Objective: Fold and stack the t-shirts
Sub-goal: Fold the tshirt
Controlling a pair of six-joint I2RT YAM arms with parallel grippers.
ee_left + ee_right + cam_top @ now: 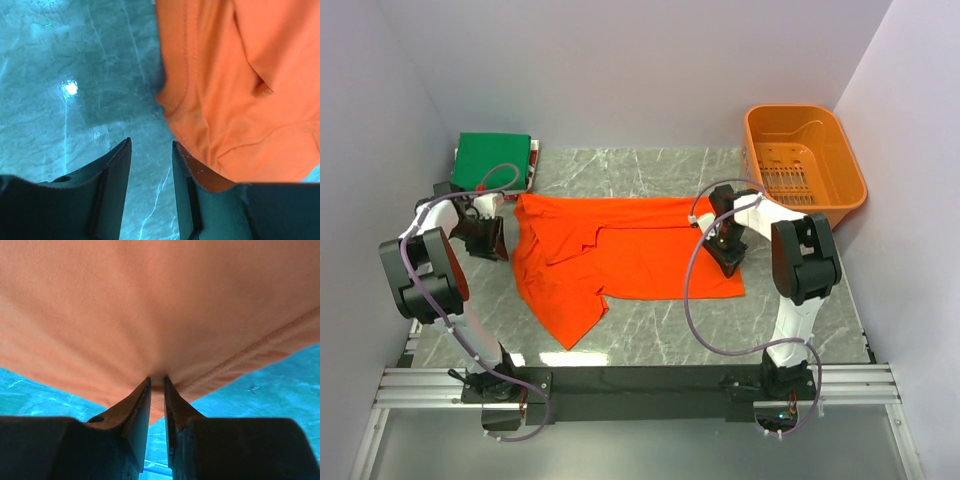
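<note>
1 orange shirt (640, 262) | long axis left-right | collar probably left

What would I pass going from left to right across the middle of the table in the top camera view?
left gripper → orange-red t-shirt → right gripper → orange basket

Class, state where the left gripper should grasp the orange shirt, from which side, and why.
Probably the stitched left edge of the orange shirt, approached from the bare table side: that edge lies flat beside the open left gripper, opposite the right gripper.
</note>
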